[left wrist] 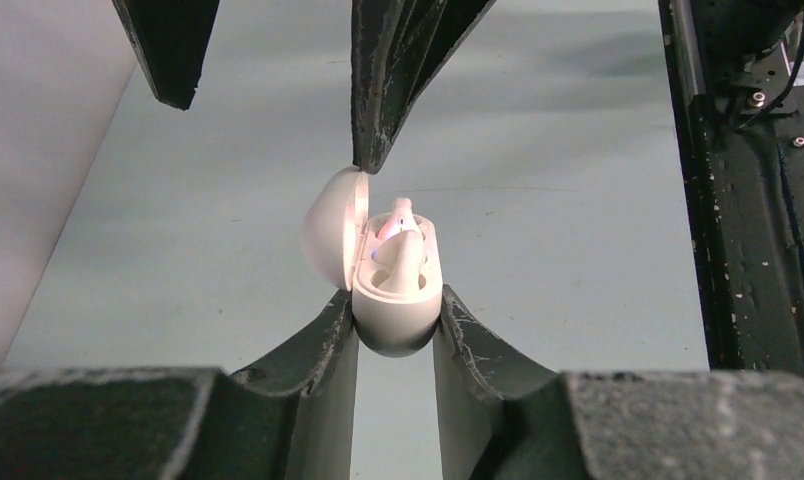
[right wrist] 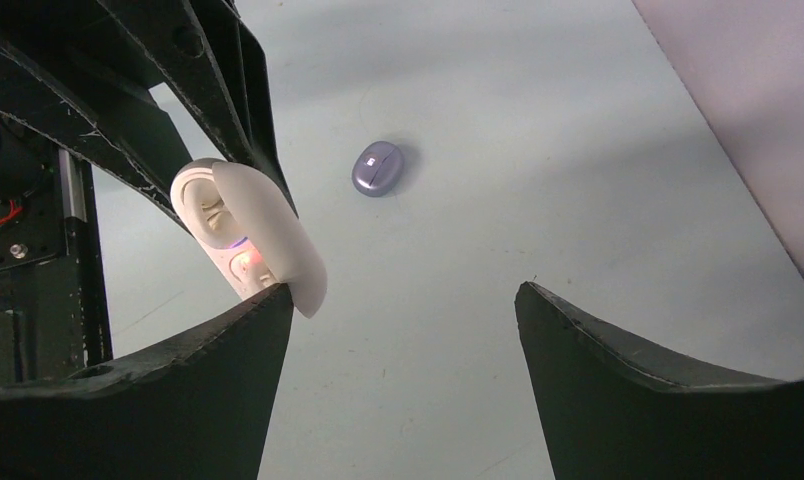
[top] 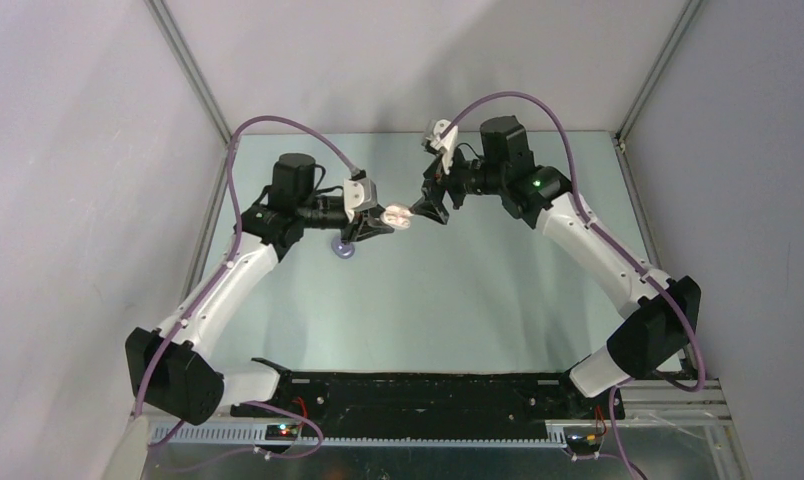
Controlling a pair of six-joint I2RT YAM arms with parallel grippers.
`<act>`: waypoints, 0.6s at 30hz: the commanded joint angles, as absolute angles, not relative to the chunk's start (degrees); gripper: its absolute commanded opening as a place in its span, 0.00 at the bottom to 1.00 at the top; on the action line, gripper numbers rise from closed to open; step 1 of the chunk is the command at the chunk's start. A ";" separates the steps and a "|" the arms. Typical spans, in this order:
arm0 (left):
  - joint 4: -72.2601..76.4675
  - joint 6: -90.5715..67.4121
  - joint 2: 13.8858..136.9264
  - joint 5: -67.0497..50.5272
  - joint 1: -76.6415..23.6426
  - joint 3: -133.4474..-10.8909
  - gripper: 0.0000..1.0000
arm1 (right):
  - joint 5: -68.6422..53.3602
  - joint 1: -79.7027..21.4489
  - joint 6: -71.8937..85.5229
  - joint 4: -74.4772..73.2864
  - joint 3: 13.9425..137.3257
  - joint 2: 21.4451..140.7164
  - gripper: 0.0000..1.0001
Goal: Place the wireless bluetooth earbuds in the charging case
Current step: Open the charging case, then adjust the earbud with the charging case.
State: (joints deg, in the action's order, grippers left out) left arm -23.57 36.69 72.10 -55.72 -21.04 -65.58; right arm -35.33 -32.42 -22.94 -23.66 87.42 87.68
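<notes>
The white charging case (left wrist: 398, 305) hangs above the table, with my left gripper (left wrist: 395, 300) shut on its lower half. Its lid (left wrist: 330, 235) stands open to the left, and pink and blue light glows inside. Two white earbuds sit in the case; the one behind is lit pink. My right gripper (right wrist: 403, 290) is open and holds nothing. Its left fingertip (right wrist: 276, 298) touches the edge of the lid (right wrist: 278, 235). In the top view, both grippers (top: 383, 222) (top: 425, 208) meet at the case (top: 399, 214) mid-table.
A small lilac oval object (right wrist: 378, 168) lies on the table below my left gripper, also seen in the top view (top: 345, 250). The black base rail (top: 428, 395) runs along the near edge. Grey walls close in on the left, the right and the back.
</notes>
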 commanded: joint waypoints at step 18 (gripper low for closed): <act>-22.68 39.10 68.66 -54.34 -21.65 -65.90 0.00 | -45.14 -36.41 -33.67 -24.69 85.30 77.42 0.27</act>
State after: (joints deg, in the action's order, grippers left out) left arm -24.56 37.56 70.11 -54.59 -21.17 -65.39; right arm -41.30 -33.21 -26.63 -23.40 86.17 78.39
